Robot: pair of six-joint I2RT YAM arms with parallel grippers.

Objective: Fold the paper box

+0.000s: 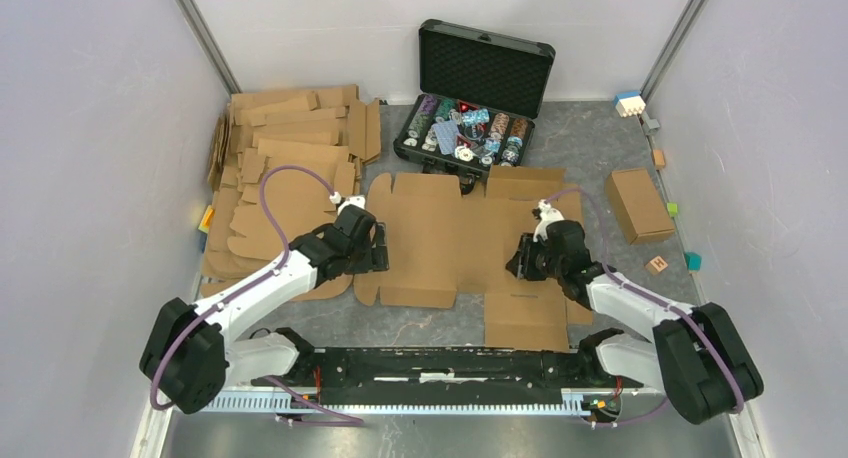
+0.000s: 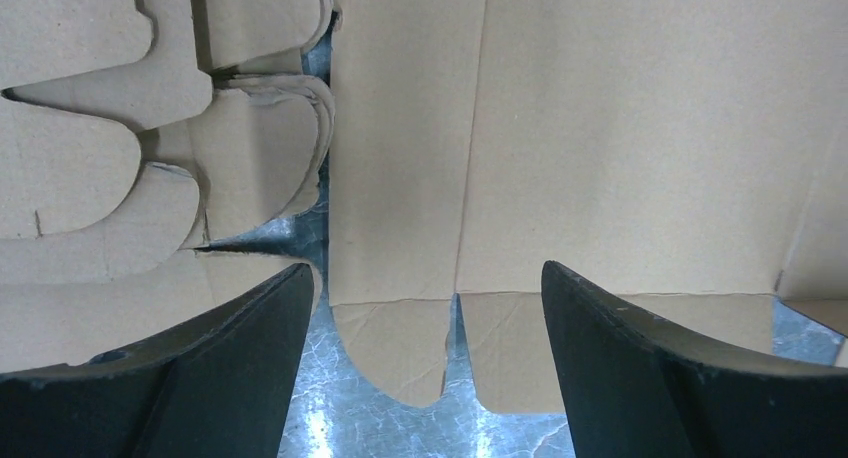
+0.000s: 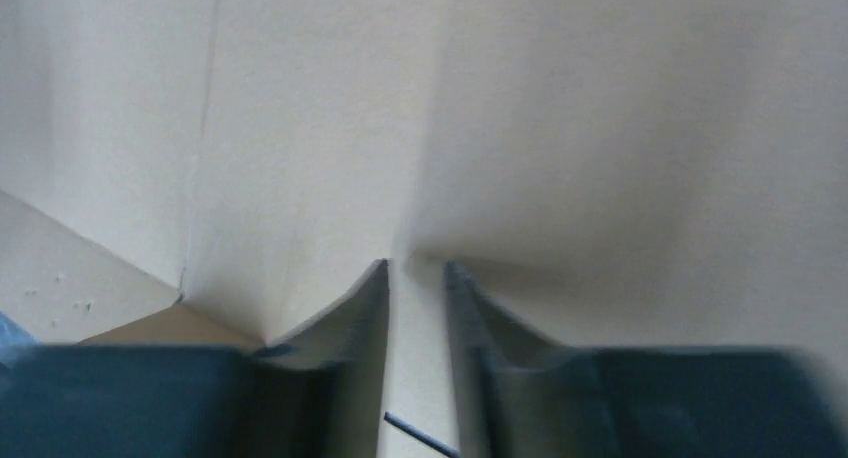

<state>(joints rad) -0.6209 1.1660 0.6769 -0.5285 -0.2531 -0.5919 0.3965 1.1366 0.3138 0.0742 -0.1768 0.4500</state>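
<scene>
The paper box (image 1: 440,238) lies flat and unfolded in the middle of the table, a brown die-cut cardboard sheet with flaps. My left gripper (image 1: 378,248) sits at the sheet's left edge. In the left wrist view it (image 2: 425,268) stands open, its fingers wide apart over the paper box's (image 2: 600,128) two end flaps and holding nothing. My right gripper (image 1: 518,260) is low over the sheet's right part. In the blurred right wrist view, it (image 3: 415,263) has its jaws close together with a narrow strip of the paper box (image 3: 600,128) showing between them. Whether they pinch it is unclear.
A pile of spare cardboard sheets (image 1: 290,148) fills the back left and reaches my left gripper's side (image 2: 90,178). An open black case (image 1: 480,73) of chips stands behind the sheet. A smaller brown box (image 1: 638,204) and small coloured blocks (image 1: 658,264) lie at the right.
</scene>
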